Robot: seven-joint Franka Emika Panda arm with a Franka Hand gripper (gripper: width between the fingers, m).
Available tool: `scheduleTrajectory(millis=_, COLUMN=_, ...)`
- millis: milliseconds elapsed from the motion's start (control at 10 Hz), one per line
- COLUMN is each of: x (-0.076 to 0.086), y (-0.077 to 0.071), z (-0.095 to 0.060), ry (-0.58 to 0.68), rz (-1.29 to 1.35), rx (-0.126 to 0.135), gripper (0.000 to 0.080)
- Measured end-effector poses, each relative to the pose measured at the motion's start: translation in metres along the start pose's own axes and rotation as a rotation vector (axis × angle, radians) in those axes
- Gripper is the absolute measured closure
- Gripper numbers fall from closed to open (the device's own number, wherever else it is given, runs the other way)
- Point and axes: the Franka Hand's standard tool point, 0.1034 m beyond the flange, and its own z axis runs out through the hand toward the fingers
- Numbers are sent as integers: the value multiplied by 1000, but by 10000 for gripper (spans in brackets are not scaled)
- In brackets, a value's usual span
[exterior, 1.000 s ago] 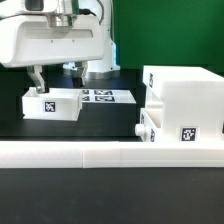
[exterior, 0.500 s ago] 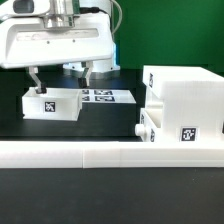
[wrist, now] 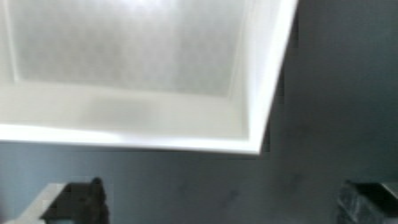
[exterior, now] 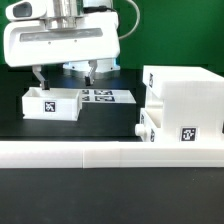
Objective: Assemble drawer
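My pincer point(exterior: 65, 80) is spread wide and holds nothing. In the wrist view the two dark fingers point(wrist: 75, 200) sit at opposite edges with only bare table between them, and the white corner of the small box point(wrist: 160, 80) lies off to one side of that gap. From the exterior view the pincer hangs right by the small box point(exterior: 52, 102); I cannot tell whether either finger touches its rim.

The table point(exterior: 60, 130) is black and matte. The marker board point(exterior: 108, 97) lies flat on it just beside the small box, on the exterior view's right. A long low white rail point(exterior: 100, 152) crosses the foreground, and a green backdrop point(exterior: 165, 30) shows behind the arm.

The small box sits open side up, its long axis running across the exterior view, with a tag facing the camera. The big housing point(exterior: 185, 100) stands upright at the exterior view's right, well apart from the small box (tag low on its near face). Another small white part point(exterior: 147, 128) sits against its lower side.
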Motion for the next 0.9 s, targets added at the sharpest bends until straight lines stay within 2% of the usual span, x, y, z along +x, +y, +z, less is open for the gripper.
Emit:
scheduleTrajectory(millis=100, x=-9, y=1, z=3, ry=-11, rz=15, rx=3, gripper=151)
scheduleTrajectory(millis=600, x=-8, y=-1, z=3, ry=-10, rz=11, rx=4, gripper=151)
scheduleTrajectory(millis=700, x=-10, y=-10, z=6, ry=-16, rz=14, rx=2, gripper=151)
scheduleTrajectory(millis=900, x=-21, y=-23, z=15, ry=2, rz=-9, rx=-20, gripper=151)
